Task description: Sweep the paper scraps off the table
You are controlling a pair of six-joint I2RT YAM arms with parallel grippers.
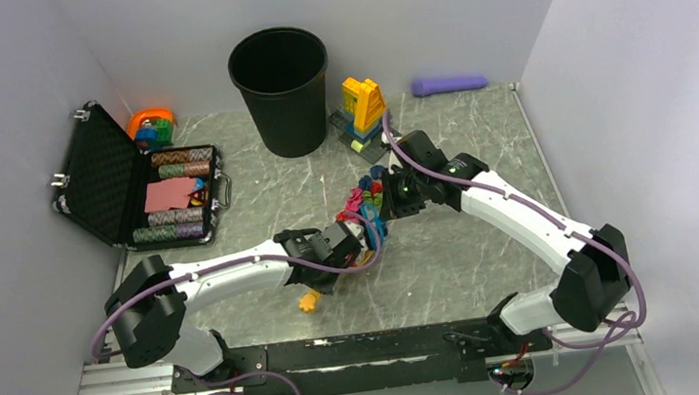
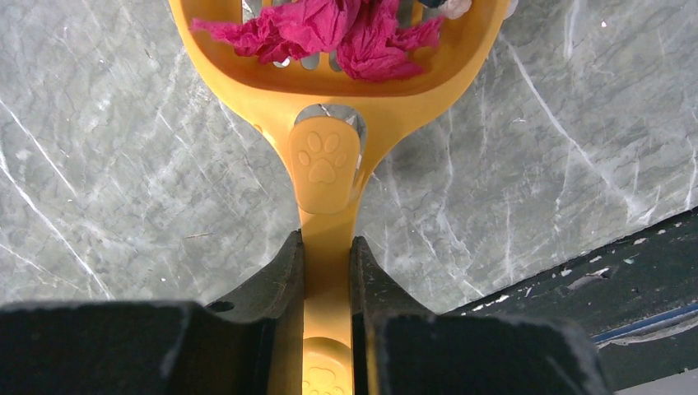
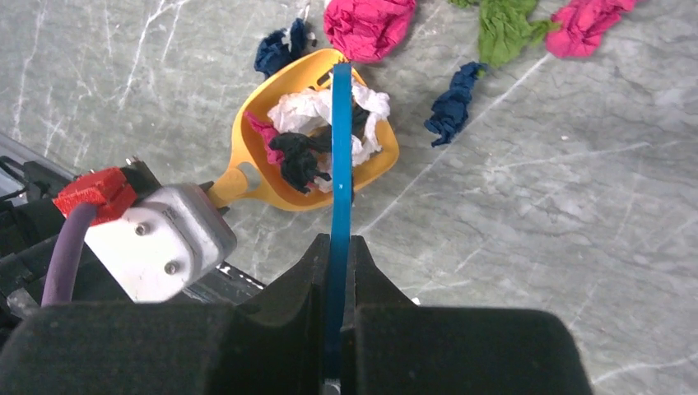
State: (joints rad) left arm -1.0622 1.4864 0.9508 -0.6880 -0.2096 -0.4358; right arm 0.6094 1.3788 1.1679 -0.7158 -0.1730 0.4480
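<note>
My left gripper (image 2: 327, 243) is shut on the handle of a yellow scoop (image 2: 329, 99), which lies low over the grey table (image 2: 123, 164). Magenta paper scraps (image 2: 329, 29) sit in its bowl. My right gripper (image 3: 336, 243) is shut on a thin blue brush (image 3: 339, 164), seen edge-on, with its far end above the scoop (image 3: 284, 200). White, dark and pink scraps (image 3: 309, 107) fill that bowl. On the table beyond lie a magenta wad (image 3: 366, 25), a green one (image 3: 504, 25) and a dark blue one (image 3: 451, 103). From above, both grippers (image 1: 345, 242) (image 1: 387, 196) meet at the scrap cluster (image 1: 358, 200).
A black bin (image 1: 281, 89) stands at the back centre. An open black case (image 1: 144, 194) lies at the left, with small toys (image 1: 152, 128) behind it. Stacked toy bricks (image 1: 364, 108) and a purple cylinder (image 1: 448, 84) are at the back right. A black rail (image 1: 342, 350) runs along the near edge.
</note>
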